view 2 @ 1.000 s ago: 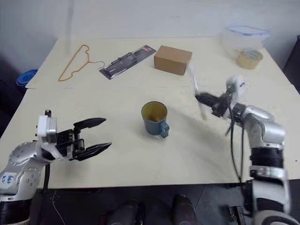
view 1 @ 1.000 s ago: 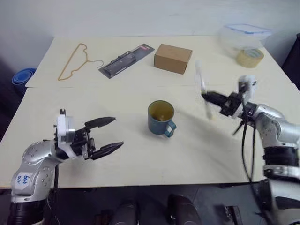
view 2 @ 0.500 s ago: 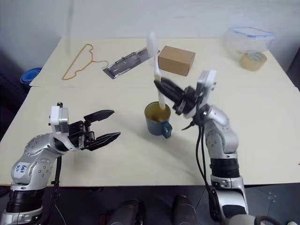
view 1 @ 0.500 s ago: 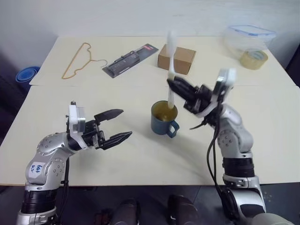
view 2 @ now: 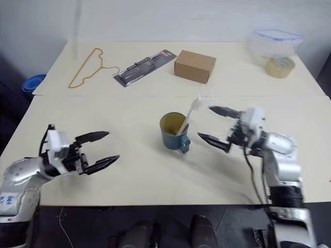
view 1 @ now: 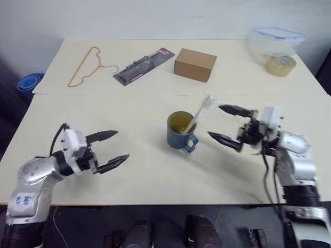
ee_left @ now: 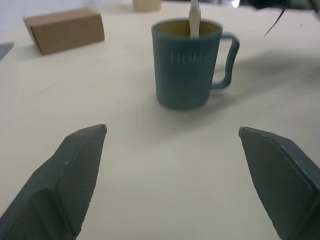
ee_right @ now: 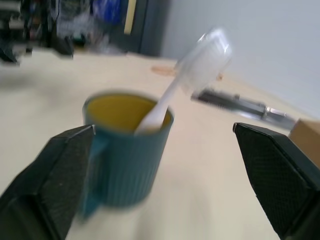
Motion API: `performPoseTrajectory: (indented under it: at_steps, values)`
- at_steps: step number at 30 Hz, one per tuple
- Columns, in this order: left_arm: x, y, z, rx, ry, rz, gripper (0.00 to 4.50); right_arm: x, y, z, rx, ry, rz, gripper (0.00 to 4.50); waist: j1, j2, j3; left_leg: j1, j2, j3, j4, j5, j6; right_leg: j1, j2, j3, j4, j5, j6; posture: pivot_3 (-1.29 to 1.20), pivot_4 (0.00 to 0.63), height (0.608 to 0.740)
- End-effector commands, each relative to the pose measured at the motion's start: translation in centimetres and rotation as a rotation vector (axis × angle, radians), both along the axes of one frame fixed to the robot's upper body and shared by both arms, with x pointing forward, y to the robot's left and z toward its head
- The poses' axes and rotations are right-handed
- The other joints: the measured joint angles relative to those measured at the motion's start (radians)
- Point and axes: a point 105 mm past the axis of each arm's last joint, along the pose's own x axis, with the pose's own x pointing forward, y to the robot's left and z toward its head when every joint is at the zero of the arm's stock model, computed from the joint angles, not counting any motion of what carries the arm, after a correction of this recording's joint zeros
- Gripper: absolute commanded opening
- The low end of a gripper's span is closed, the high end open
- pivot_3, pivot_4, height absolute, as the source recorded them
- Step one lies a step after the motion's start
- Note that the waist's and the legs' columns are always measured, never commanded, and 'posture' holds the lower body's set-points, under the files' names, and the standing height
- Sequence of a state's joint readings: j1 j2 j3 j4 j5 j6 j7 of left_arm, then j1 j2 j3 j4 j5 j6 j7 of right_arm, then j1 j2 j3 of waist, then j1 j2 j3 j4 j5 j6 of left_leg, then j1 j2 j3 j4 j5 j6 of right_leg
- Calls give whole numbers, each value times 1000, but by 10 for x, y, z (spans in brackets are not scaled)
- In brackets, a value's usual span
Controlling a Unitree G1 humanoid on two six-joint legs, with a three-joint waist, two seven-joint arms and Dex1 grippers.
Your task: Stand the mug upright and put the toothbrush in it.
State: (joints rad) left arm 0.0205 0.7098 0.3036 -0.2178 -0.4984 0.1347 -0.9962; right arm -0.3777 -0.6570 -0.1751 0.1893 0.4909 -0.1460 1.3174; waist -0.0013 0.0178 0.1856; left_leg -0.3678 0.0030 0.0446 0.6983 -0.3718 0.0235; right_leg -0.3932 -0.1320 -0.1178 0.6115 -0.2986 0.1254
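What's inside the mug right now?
The toothbrush stands in the upright mug, leaning against the rim toward the right hand, bristle head up and out. The yellowish inner wall shows; the handle's lower end and the mug's bottom are hidden by its wall.

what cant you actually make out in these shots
- Toothbrush: its lower end is hidden inside the mug in all views, so whether it reaches the bottom is unclear.
- Clear container: partly behind the tape roll in the head views.
- Blue bowl: partly hidden by the table edge.
- Packaged tool: too small to identify.
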Motion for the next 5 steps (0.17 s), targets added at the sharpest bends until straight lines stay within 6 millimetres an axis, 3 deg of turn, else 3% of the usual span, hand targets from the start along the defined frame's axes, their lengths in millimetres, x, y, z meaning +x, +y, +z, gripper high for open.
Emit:
performPoseTrajectory:
  at_steps: [1,5]
  values:
    - [-6,19,-1,92,-44,75,4500,-14,-25,-10,-137,-16,23,4480,0,0,0,0,0,1,0,0,0,1,0,0,0,0,0,0,150,740]
    - [-11,27,-7,110,-35,109,4500,-19,-42,-27,-192,36,17,4480,0,0,0,2,4,3,0,0,0,1,0,1,0,0,0,0,150,740]
